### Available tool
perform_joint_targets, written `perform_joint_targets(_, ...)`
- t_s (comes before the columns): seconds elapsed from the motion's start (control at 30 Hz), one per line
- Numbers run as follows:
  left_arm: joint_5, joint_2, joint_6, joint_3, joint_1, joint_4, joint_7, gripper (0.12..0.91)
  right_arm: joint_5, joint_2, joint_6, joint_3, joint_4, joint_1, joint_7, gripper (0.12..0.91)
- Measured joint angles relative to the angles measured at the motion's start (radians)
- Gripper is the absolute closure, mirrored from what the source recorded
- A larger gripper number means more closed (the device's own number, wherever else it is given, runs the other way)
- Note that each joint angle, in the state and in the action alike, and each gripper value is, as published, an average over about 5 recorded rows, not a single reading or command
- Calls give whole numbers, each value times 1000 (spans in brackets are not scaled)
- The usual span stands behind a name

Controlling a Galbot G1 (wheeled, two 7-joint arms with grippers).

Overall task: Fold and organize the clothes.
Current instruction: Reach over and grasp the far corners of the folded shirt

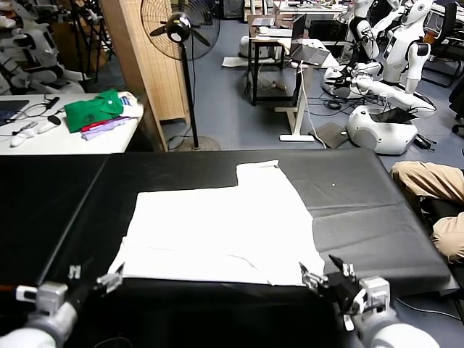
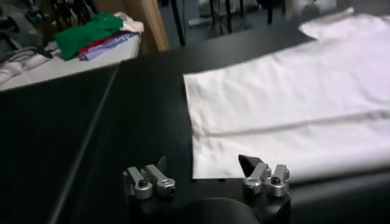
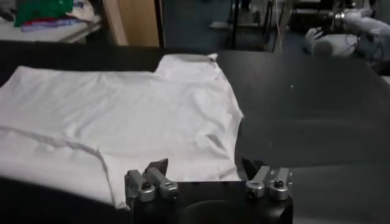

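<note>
Black desk (image 1: 377, 217) carries the white T-shirt (image 1: 217, 232), spread flat at centre. At seven o'clock the left gripper (image 1: 109, 279) and at five o'clock the right gripper (image 1: 322, 275) flank its near hem, jaws spread, probably poised for the fold.

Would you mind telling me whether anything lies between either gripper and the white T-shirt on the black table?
Nothing visible does. The T-shirt lies flat on the table, and both the left gripper and the right gripper sit at its near hem, jaws open, with the T-shirt in front of them.
</note>
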State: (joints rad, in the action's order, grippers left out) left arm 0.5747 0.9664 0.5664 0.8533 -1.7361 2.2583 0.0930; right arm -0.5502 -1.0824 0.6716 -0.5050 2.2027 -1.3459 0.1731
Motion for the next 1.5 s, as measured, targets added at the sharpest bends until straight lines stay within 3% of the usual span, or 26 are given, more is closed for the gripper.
perform_joint_targets(0.17,80,-13,6,-70,215,-97,10,232,1,-1,-25,102,-225,248,13,227)
perform_joint_targets(0.33,113,-36,41,-200,456,-249,36,232,4,-16,-39,210,-456,468,-6,227)
perform_joint_targets(0.63,183,-43,87,-410,774,-531,51,232,-61,-62,-26,361,-766,745,12,227)
perform_joint_targets(0.87,222,-24,137,-491,911,-678,51,232,-66,-124,-21,413,-940,868,-7,227)
perform_joint_targets(1.07,213,-15,153,-512,950,-736,52,232,-22,-176,-28,436,-1034,920,-27,227)
perform_joint_targets(1.23,219,-14,165,-514,965,-765,34,232,-18,-196,-29,443,-1071,939,-26,247)
perform_joint_targets(1.33,215,-6,163,-516,971,-780,24,272,-17,-202,-27,444,-1077,938,-25,296)
perform_joint_targets(1.43,207,3,158,-519,975,-798,17,419,-11,-206,-29,440,-1081,933,-27,425)
perform_joint_targets(1.5,196,9,152,-521,977,-811,15,552,-6,-207,-36,436,-1082,928,-30,553)
